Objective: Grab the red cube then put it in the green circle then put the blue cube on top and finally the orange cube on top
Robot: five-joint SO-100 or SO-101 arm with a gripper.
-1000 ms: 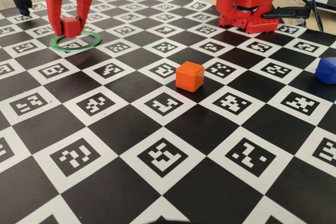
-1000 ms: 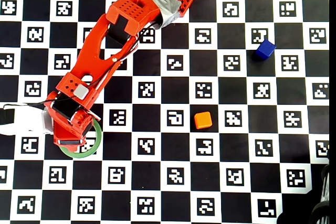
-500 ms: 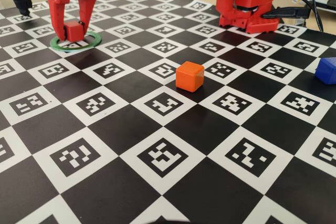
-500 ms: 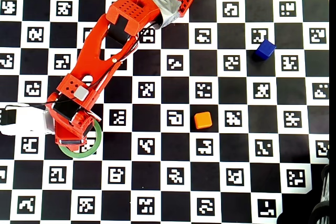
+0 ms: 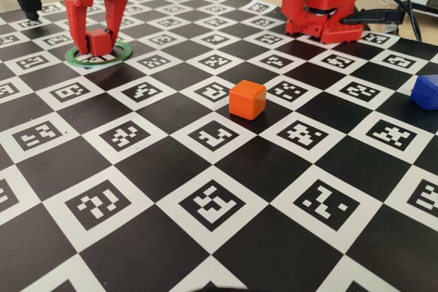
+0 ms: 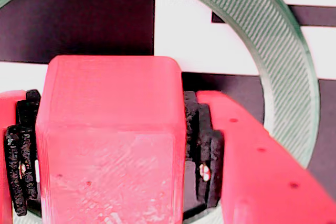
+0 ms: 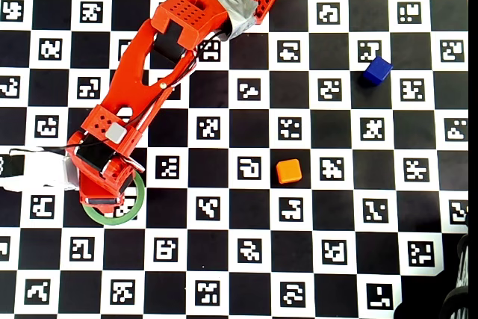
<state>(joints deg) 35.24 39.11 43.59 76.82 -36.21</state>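
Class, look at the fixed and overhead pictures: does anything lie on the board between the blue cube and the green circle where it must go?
Only the orange cube sits near the line from the blue cube to the green circle.

Only the orange cube [image 5: 247, 99] stands on the board's [image 5: 205, 251] open middle.

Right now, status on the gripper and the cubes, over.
Gripper closed on red cube, fingers against its sides. Red cube down inside green circle. Blue cube and orange cube untouched on the board. Nothing in the way.
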